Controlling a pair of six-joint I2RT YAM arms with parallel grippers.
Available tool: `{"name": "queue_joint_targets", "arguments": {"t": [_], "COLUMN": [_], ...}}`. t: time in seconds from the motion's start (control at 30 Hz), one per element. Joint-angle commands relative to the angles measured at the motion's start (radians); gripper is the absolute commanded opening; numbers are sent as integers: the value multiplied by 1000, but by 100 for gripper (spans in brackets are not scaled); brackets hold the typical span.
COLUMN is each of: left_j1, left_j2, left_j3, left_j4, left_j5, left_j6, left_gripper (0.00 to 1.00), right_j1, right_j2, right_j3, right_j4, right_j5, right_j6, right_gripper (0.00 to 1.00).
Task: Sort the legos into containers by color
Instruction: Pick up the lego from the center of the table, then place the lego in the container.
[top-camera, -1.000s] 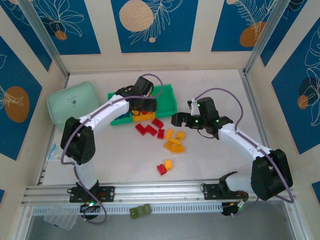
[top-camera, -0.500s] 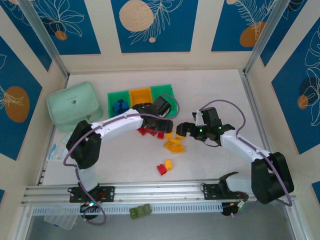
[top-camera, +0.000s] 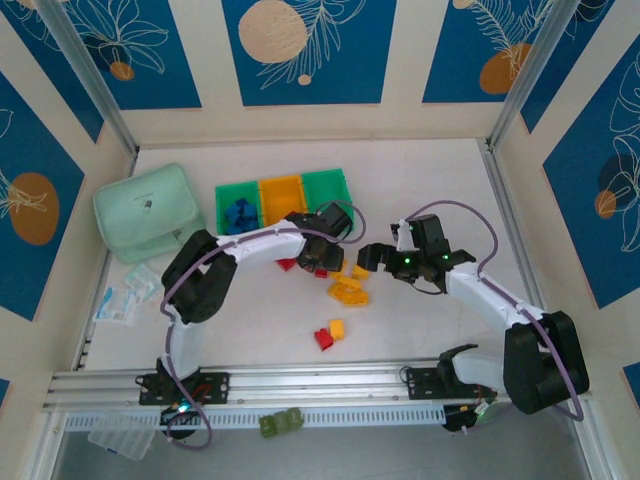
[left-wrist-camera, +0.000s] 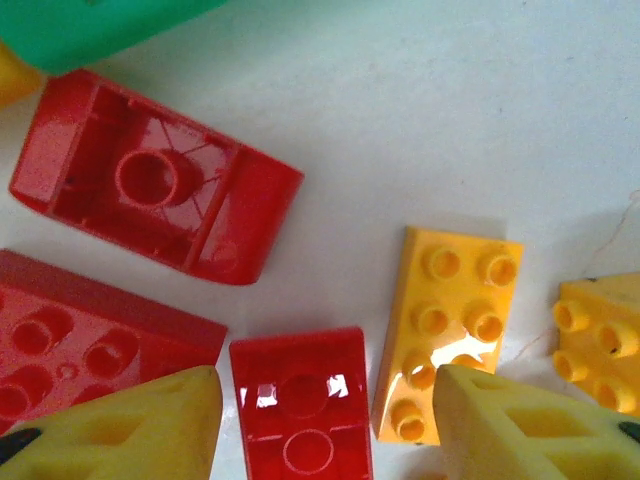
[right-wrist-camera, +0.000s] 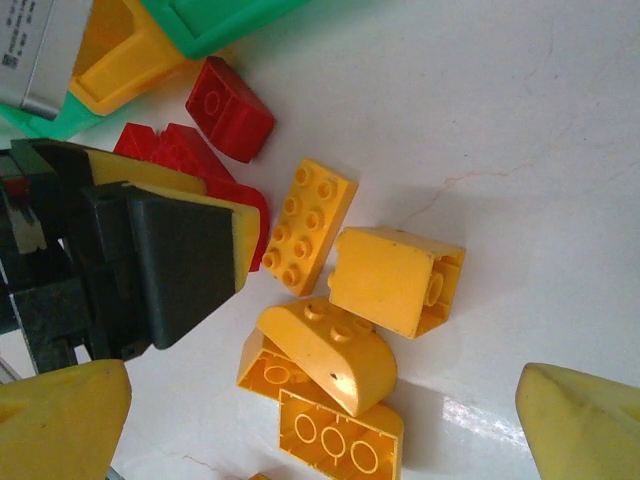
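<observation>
Three containers stand in a row: a green bin (top-camera: 237, 205) with blue legos, an orange bin (top-camera: 281, 192) and a green bin (top-camera: 325, 185). My left gripper (top-camera: 322, 262) (left-wrist-camera: 320, 430) is low over the red legos, open. A small red brick (left-wrist-camera: 300, 400) lies between its fingers, apart from both. A yellow flat brick (left-wrist-camera: 447, 325) lies partly under the right finger (left-wrist-camera: 520, 425). My right gripper (top-camera: 375, 257) (right-wrist-camera: 320, 430) is wide open above a cluster of yellow legos (top-camera: 348, 291) (right-wrist-camera: 325, 350), holding nothing. A red and a yellow brick (top-camera: 328, 334) lie nearer the front.
A mint-green tub (top-camera: 147, 210) sits at the left, with plastic packets (top-camera: 125, 295) in front of it. An olive-green piece (top-camera: 281, 424) rests by the front rail (top-camera: 320, 380). The two grippers stand close together; the left finger (right-wrist-camera: 170, 250) borders the yellow cluster.
My left arm has swung from over the bins down and right to the red legos, and its jaws have narrowed. My right gripper has shifted slightly towards the yellow cluster.
</observation>
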Motion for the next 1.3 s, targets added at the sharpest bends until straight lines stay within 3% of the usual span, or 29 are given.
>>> {"name": "queue_joint_targets", "arguments": {"t": [0.0, 0.23, 0.53, 0.9, 1.07, 1.27], "left_j1": [-6, -7, -7, 0, 50, 169], "left_j2": [41, 69, 63, -104, -181, -173], "left_j3": [19, 42, 36, 11, 33, 108], "left_j4": [1, -13, -27, -42, -66, -81], "left_j5": [-20, -26, -29, -82, -126, -151], "left_j6": [-12, 2, 3, 33, 81, 129], "left_gripper": [55, 44, 39, 35, 36, 37], "right_j1": [-9, -12, -15, -6, 48, 144], "right_j2": [-25, -23, -28, -32, -12, 30], "right_j3": [-12, -14, -19, 17, 62, 115], "right_j4": [-1, 9, 15, 2, -3, 15], "right_j5": [-30, -38, -43, -51, -46, 5], "right_j6": [6, 7, 7, -20, -20, -9], "right_gripper": [99, 99, 99, 99, 99, 99]}}
